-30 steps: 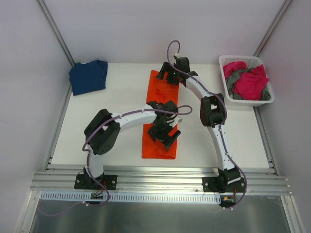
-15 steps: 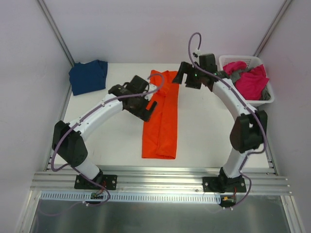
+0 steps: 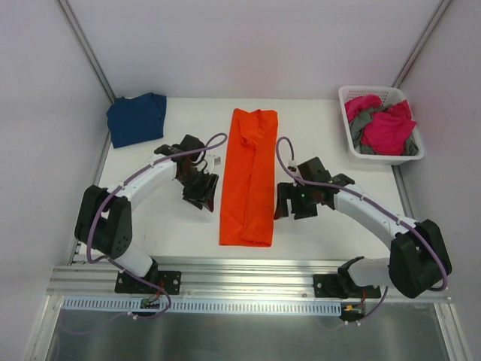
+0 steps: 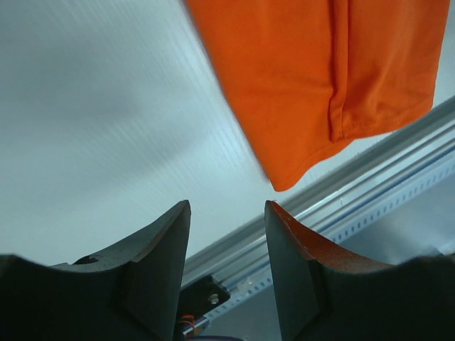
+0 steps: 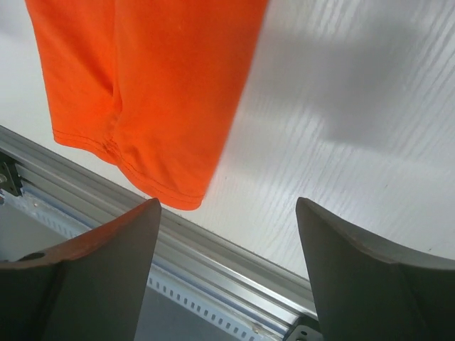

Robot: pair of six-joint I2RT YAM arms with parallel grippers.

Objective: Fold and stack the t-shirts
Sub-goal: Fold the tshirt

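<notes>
A bright orange t-shirt [image 3: 249,177] lies folded into a long narrow strip down the middle of the table. Its near hem shows in the left wrist view [image 4: 320,78] and in the right wrist view [image 5: 149,85]. My left gripper [image 3: 201,192] hovers just left of the strip, jaws partly apart and empty [image 4: 227,213]. My right gripper [image 3: 289,201] hovers just right of it, jaws wide and empty [image 5: 227,206]. A folded navy blue t-shirt [image 3: 137,118] rests at the back left corner. Pink [image 3: 387,129] and grey [image 3: 361,120] t-shirts lie crumpled in the basket.
The white slotted basket [image 3: 383,159] stands at the back right corner. An aluminium rail [image 3: 248,274] runs along the table's near edge, just beyond the orange hem. White walls with metal posts close in the left, back and right sides.
Both arms have left the orange shirt, one to each side of the strip, and the right one has swung back toward the near edge. The left jaws have narrowed; the right ones slightly.
</notes>
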